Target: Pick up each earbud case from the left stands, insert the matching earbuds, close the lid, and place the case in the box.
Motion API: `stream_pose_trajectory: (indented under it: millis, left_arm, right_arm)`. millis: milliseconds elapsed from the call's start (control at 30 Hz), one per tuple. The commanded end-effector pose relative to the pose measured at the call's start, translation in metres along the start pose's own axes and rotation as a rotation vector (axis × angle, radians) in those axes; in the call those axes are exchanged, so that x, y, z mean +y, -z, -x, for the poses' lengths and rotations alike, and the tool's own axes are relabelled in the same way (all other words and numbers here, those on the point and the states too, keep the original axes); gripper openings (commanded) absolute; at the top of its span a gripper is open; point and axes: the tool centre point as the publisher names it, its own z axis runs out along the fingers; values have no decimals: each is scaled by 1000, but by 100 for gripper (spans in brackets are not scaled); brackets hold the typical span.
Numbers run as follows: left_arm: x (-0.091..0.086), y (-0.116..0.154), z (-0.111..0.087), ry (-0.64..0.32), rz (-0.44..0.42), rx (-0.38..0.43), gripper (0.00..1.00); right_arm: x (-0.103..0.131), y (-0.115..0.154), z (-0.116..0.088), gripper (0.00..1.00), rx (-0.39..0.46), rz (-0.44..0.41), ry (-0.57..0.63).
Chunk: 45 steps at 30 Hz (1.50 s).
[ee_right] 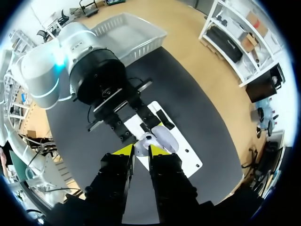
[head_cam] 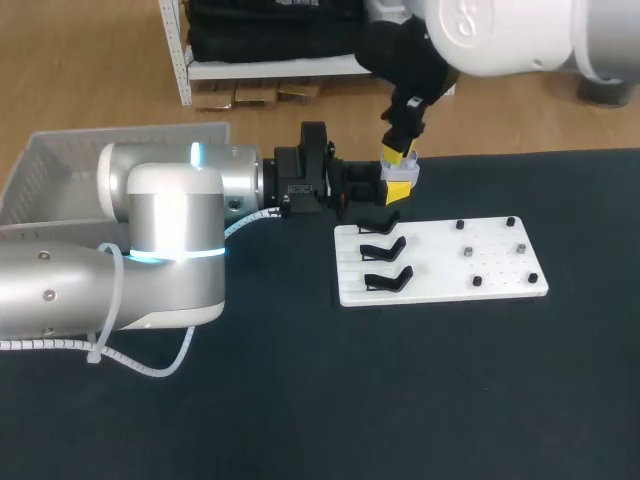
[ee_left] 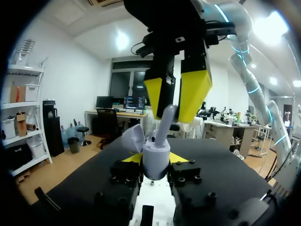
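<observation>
Left claw clamps the case, likely light and slick, by its sides; right claw pinches the earbud above

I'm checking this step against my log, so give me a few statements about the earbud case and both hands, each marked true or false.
1. The left hand holds the earbud case with its lid open. True.
2. The right hand is empty. False: it grips an earbud right above the case.
3. The three black stands on the white board are empty. True.
4. The case already lies in the box. False: it is held at the board's far edge, away from the box.
</observation>
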Motion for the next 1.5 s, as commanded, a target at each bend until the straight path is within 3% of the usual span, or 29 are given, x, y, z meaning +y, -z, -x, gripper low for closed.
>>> stream_pose_trajectory:
  millis: [33, 800, 1500]
  left_arm:
    - [-1, 0, -2, -4, 5, -8, 0]
    - [-1, 0, -2, -4, 5, -8, 0]
    - [-1, 0, -2, -4, 5, -8, 0]
  right_arm:
    - [-3, 0, 3, 0, 4, 4, -11]
    - [-7, -3, 2, 0, 10, 17, -113]
    - [-7, -9, 4, 0, 20, 18, -109]
